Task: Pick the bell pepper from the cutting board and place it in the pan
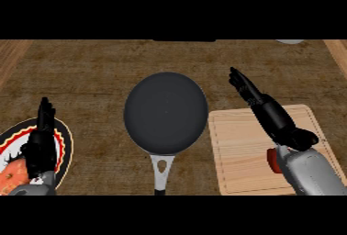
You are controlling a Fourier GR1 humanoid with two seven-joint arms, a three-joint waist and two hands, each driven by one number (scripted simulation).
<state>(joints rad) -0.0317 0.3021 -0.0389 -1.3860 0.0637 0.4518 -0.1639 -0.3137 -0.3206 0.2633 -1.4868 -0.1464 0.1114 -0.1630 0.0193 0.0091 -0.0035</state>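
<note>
A dark round pan (165, 113) lies in the middle of the counter, its grey handle (161, 172) pointing toward me; nothing is in it. To its right is a light wooden cutting board (240, 151). A small sliver of the red bell pepper (271, 161) shows on the board, mostly hidden under my right forearm. My right hand (267, 110) is stretched out with straight fingers above the board's far left corner, fingertips reaching past it toward the pan's right side. It holds nothing. My left hand (41, 140) rests open at the lower left, fingers up.
A patterned plate (64, 142) with a red and black rim lies at the lower left, under my left hand. A pale object (291, 41) peeks in at the counter's far right edge. Wood-grain counter surrounds the pan.
</note>
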